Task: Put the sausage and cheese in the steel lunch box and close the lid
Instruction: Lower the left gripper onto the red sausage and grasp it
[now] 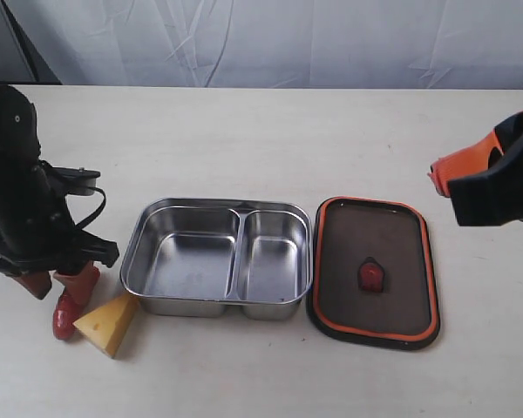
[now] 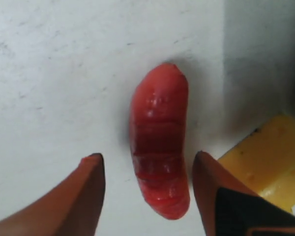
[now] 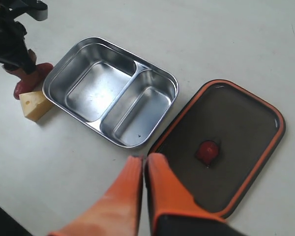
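The red ribbed sausage [image 2: 160, 152] lies on the table left of the steel lunch box [image 1: 218, 257], partly hidden by my left gripper [image 1: 57, 283] in the exterior view [image 1: 65, 315]. That gripper [image 2: 147, 162] is open, one finger on each side of the sausage, neither clearly touching it. The yellow cheese wedge [image 1: 109, 322] lies just right of the sausage [image 2: 268, 167]. Both compartments of the box [image 3: 113, 93] are empty. The dark lid [image 1: 372, 270] lies orange rim up to the right of the box [image 3: 226, 142]. My right gripper [image 3: 144, 160] hangs shut and empty above the table, right of the lid [image 1: 438, 178].
A white backdrop hangs behind the pale table [image 1: 244, 139]. The left arm's dark body [image 1: 22, 192] and its cable stand over the table's left side.
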